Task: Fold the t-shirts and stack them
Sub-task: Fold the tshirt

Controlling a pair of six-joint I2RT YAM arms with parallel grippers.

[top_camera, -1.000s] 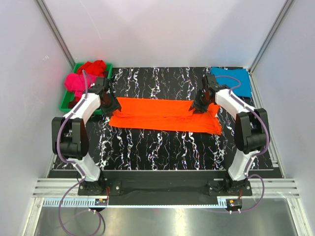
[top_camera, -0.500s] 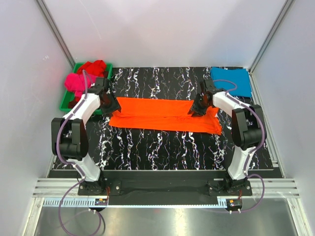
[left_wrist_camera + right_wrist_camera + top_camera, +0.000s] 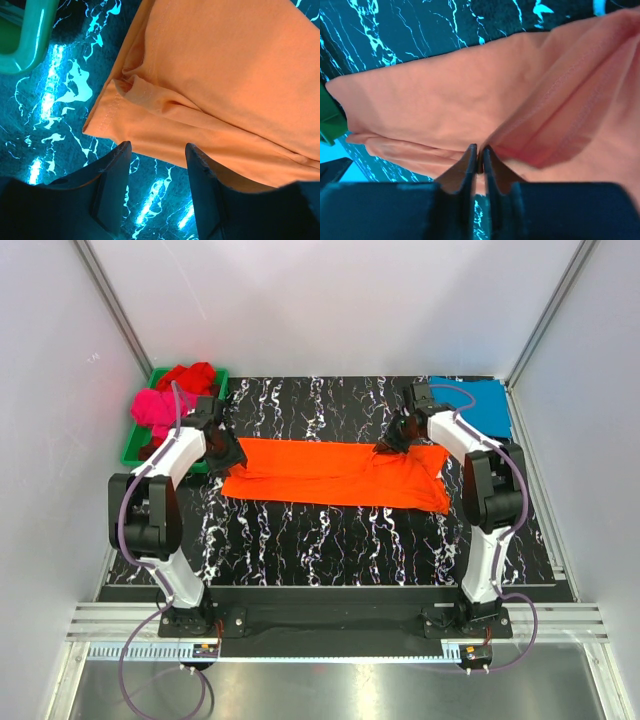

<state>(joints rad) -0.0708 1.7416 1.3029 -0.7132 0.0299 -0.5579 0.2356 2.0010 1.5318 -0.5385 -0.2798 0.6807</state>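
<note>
White-black arms (image 3: 172,456) (purple cables (image 3: 118,525)).

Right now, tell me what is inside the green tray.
A pink shirt and a red shirt lie bunched in the green tray, with the red one toward the far end. They cover most of its floor, so anything beneath them cannot be seen.

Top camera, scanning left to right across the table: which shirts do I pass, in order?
magenta-pink shirt → red shirt → orange shirt → teal-blue shirt
</note>
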